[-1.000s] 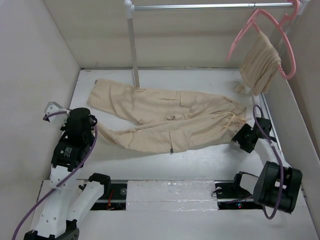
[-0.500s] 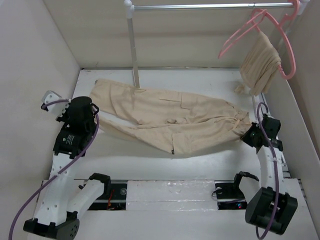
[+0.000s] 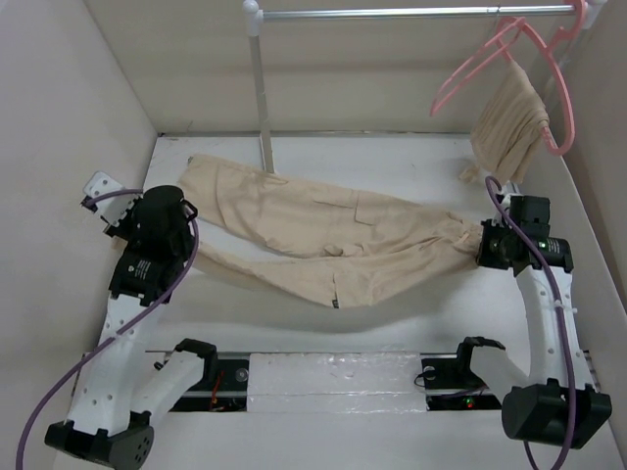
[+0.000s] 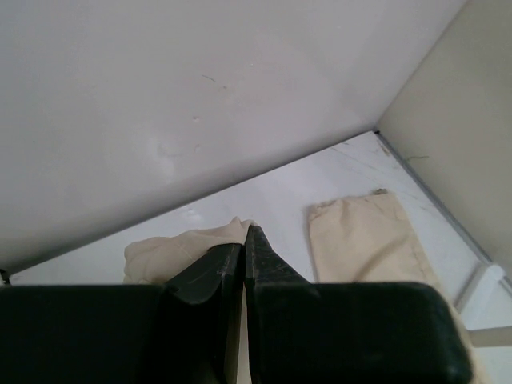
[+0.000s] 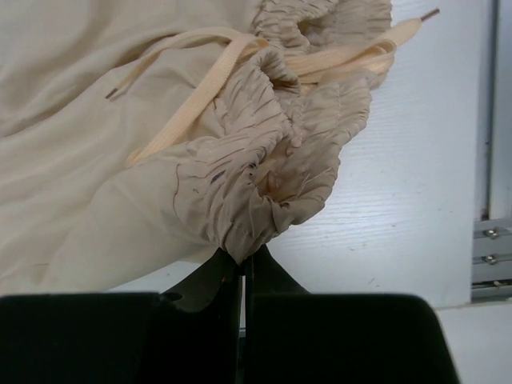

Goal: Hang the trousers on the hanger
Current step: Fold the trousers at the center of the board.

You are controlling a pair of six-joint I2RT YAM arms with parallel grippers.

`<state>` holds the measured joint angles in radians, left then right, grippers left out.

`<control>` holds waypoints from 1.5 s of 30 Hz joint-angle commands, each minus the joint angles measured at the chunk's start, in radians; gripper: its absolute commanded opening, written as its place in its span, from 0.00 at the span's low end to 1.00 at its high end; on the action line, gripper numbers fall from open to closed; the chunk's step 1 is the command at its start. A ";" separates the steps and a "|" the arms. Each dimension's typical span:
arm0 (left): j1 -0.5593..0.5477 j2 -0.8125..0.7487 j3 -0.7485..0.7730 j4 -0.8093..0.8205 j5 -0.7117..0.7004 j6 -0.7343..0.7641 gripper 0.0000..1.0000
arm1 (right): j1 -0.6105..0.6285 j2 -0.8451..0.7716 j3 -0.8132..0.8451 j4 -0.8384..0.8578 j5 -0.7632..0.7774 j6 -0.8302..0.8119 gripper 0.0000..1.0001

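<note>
Left gripper [image 3: 182, 238] is at the left side of the table [image 3: 411, 318], close to the left wall. Jaws pressed together. In the left wrist view [image 4: 243, 237] beige cloth sits right at the tips and bulges out to the left, so I'm pinching a leg end of the trousers [image 3: 333, 233]. Can't see how much cloth is between the pads.

The trousers run across the middle of the table from my left gripper to my right one. The near leg goes from my left pinch toward the right and looks lifted, with a shadow under it. The far leg lies flat, angled to the far left. Its cuff [image 4: 364, 238] rests on the table near the back corner, just left of the post [image 3: 261, 93]. A patch pocket shows about mid-length.

Right gripper [image 3: 483, 245] is at the right side of the table, at the waist end. Jaws pressed together. In the right wrist view [image 5: 242, 258] the gathered elastic waistband comes down right into the tips, so I'm pinching the waistband. The drawstring [image 5: 200, 84] lies loose across the cloth above it.

The hanger [image 3: 465, 73] is pink and empty. It hangs tilted from the right end of the rail [image 3: 411, 13], above and behind my right gripper, well apart from the trousers. Just right of it a second pink hanger [image 3: 567, 110] carries a small bunched beige garment [image 3: 509, 117].
</note>
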<state>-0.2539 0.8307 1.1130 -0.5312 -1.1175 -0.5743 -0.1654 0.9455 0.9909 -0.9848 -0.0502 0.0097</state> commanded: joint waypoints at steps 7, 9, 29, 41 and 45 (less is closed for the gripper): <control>0.076 0.255 0.086 0.125 0.033 0.108 0.00 | 0.004 0.115 0.080 0.109 -0.048 -0.056 0.00; 0.116 0.339 0.154 0.106 0.067 0.103 0.00 | 0.013 0.110 0.043 0.130 -0.100 -0.054 0.00; 0.303 1.126 0.921 0.063 0.404 0.048 0.00 | -0.077 0.461 0.181 0.487 -0.171 0.056 0.00; 0.347 1.441 1.130 0.125 0.570 0.094 0.13 | -0.097 0.881 0.442 0.578 -0.224 0.138 0.14; 0.389 1.443 1.122 0.148 0.691 0.106 0.54 | -0.048 0.917 0.456 0.586 -0.229 0.130 0.67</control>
<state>0.0963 2.3104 2.2147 -0.4244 -0.5228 -0.4873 -0.2535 1.8744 1.4055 -0.4522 -0.2668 0.1375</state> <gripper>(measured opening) 0.519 0.600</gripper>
